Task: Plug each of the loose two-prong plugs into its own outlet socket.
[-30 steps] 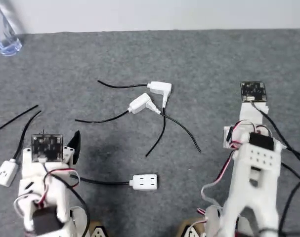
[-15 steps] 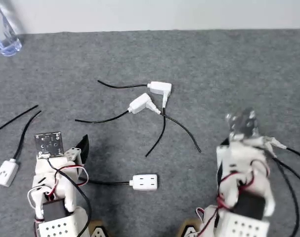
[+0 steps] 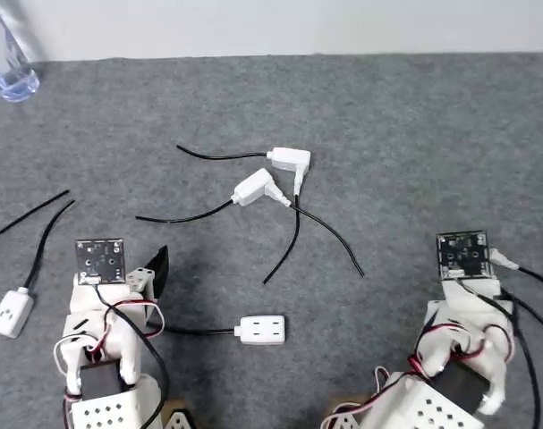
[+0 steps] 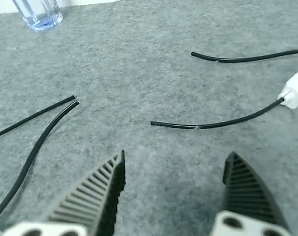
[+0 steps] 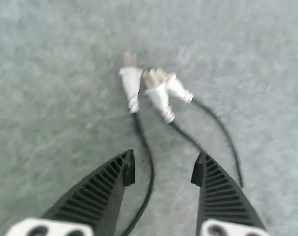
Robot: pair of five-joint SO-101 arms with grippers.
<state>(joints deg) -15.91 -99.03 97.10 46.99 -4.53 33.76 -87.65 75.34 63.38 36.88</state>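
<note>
Two-prong plugs: the farther plug (image 3: 289, 160) and the nearer plug (image 3: 252, 188) lie just beside each other at the middle of the grey worktop (image 3: 414, 125), both already plugged into outlet sockets; the loose plugs lie by the right gripper. One free outlet socket (image 3: 260, 330) lies between the arms, and a second free socket (image 3: 10, 313) lies beside the left arm. Left hand (image 5: 164, 162): jaws spread wide, right hand: jaws part open, both holding nothing. A bottle (image 3: 7, 67) stands at the far corner.

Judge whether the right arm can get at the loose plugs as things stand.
Probably yes: the right gripper is part open and faces the loose plugs, with just their cords and carpet between. Whether it stretches that far is unclear.
</note>
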